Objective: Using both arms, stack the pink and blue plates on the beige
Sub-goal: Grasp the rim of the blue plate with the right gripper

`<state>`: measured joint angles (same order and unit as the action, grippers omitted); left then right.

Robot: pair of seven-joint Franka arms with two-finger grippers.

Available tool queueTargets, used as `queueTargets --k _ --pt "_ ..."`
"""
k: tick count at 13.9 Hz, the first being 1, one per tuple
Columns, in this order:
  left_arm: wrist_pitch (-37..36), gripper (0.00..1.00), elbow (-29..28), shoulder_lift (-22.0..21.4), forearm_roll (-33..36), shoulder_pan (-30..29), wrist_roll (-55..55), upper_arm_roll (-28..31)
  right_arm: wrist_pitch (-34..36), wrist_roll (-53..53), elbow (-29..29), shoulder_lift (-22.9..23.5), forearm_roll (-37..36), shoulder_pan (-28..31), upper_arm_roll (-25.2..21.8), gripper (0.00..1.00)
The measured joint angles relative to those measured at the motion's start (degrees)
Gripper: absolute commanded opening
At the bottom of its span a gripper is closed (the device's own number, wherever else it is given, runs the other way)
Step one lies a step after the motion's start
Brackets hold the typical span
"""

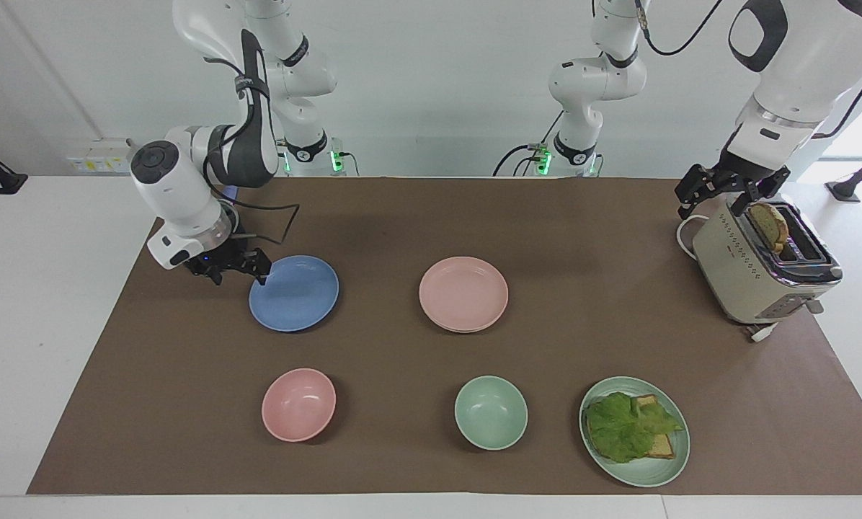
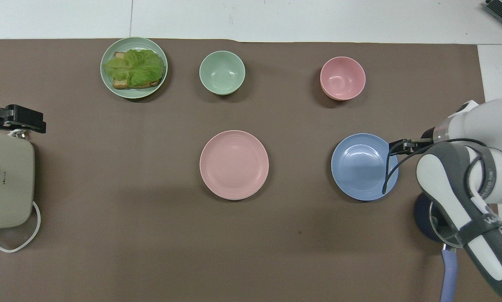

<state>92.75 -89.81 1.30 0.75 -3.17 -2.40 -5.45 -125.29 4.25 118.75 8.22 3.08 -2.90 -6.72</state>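
So the blue plate [image 1: 298, 295] sat left of centre in the facing view. The right gripper [image 1: 240, 274] was over by that plate's outer rim, on the side away from the pink plate [image 1: 463, 292] at mid-frame. Its fingers were apart with nothing in them, and I couldn't tell how high they were or if they touched the rim. The right arm was clearly the nearer one. No second rim peeked out under the pink plate. The left gripper [image 1: 730, 191] hung open and empty over the toaster [image 1: 762, 274] at the upper right, just waiting.
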Motion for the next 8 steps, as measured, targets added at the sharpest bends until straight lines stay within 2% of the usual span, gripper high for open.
queueTargets --k 3,5,6,8 --pt "-0.01 1.00 -0.02 0.03 0.00 -0.17 0.00 0.00 -3.93 4.57 2.33 2.83 4.27 0.86 -0.02 1.00" --pt "-0.01 1.00 -0.02 0.03 0.00 -0.17 0.00 0.00 -4.53 7.12 2.61 4.17 5.78 1.26 -0.04 0.55" --pt "-0.01 1.00 -0.02 0.03 0.00 -0.17 0.00 0.00 -4.57 7.65 2.61 4.34 5.81 1.34 -0.05 0.40" --pt "-0.01 1.00 -0.02 0.03 0.00 -0.17 0.00 0.00 -4.57 8.29 2.64 4.36 5.81 1.59 -0.04 0.00"
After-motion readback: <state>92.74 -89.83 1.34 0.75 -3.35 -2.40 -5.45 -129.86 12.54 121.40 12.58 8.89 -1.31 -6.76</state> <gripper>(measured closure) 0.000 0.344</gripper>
